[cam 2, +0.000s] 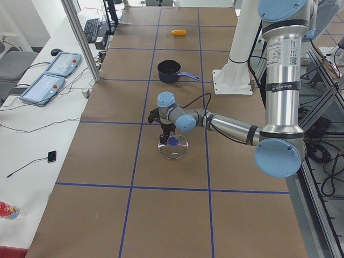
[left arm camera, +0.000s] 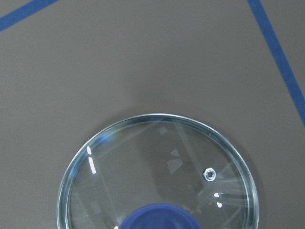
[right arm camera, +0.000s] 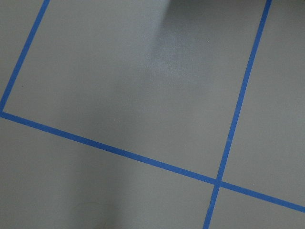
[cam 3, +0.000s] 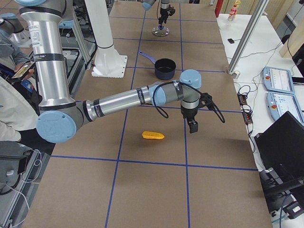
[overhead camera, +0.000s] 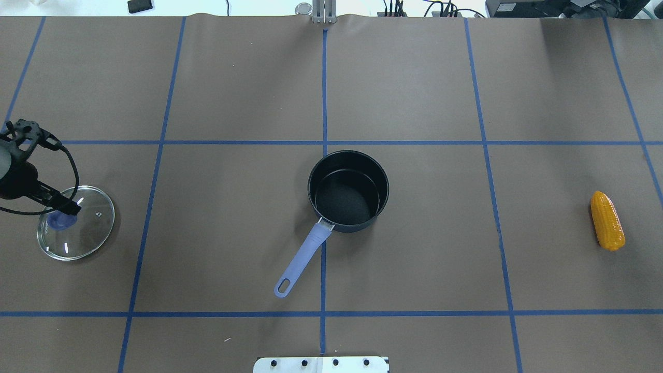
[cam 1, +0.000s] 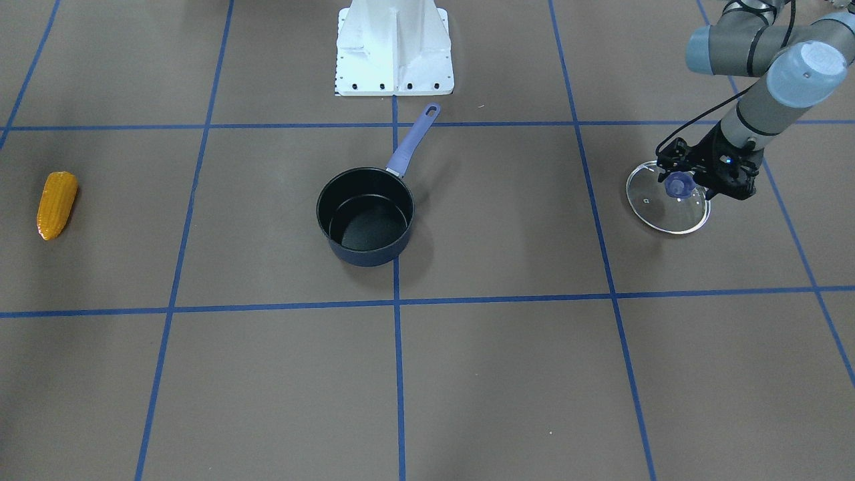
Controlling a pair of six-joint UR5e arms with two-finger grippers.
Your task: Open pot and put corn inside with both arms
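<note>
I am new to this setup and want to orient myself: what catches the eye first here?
The open, empty pot stands at the table's centre. Its glass lid is far out on the robot's left, with the left pincer at the blue knob. The corn lies alone at the far right.

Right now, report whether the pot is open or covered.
Open: the pot shows its bare black inside, with nothing over it; the glass lid is well apart from it.
</note>
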